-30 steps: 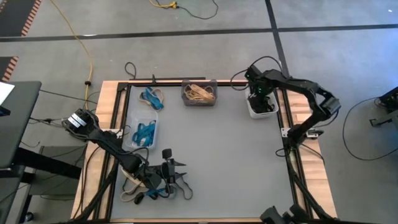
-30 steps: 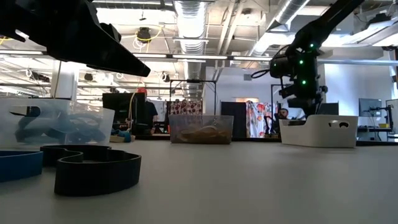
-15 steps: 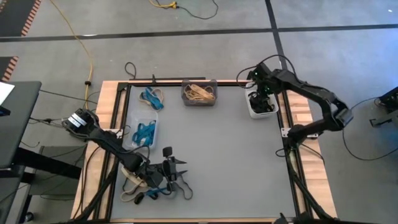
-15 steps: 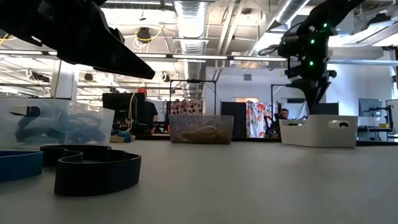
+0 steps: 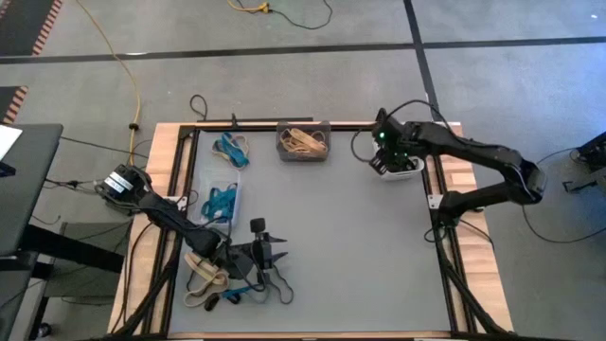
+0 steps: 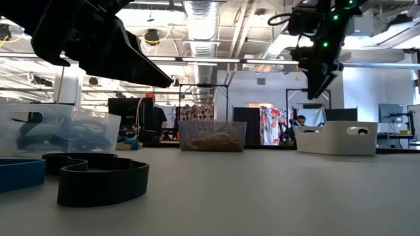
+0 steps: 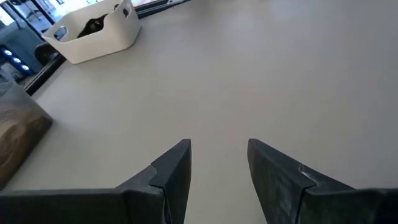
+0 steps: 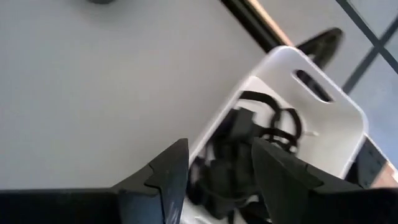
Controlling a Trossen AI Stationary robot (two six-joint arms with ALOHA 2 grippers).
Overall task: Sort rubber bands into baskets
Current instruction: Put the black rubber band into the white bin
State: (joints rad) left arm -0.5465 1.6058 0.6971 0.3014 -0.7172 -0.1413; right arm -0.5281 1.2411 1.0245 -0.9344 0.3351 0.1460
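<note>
Loose rubber bands [image 5: 220, 284] in tan, blue and black lie heaped at the table's near left; a wide black one [image 6: 102, 180] shows close in the low view. My left gripper [image 5: 273, 254] [image 7: 217, 146] hovers open just right of this heap, with nothing between its fingers. My right gripper [image 5: 377, 163] [image 6: 315, 92] [image 8: 217, 146] hangs open above the left rim of the white basket [image 5: 402, 169], which holds black bands [image 8: 249, 155]. The clear basket [image 5: 216, 201] holds blue bands, the dark grey basket [image 5: 303, 142] tan ones.
A few blue and tan bands [image 5: 230, 149] lie on the table at the far left, beyond the clear basket. A wide stretch of bare grey table [image 5: 350, 246] lies between the two arms. A dark frame rail [image 5: 431, 204] runs along the right edge.
My right gripper has risen from just over the white basket and swung toward the table's left, so it now hangs higher, over the basket's left rim. The baskets and bands have stayed in place.
</note>
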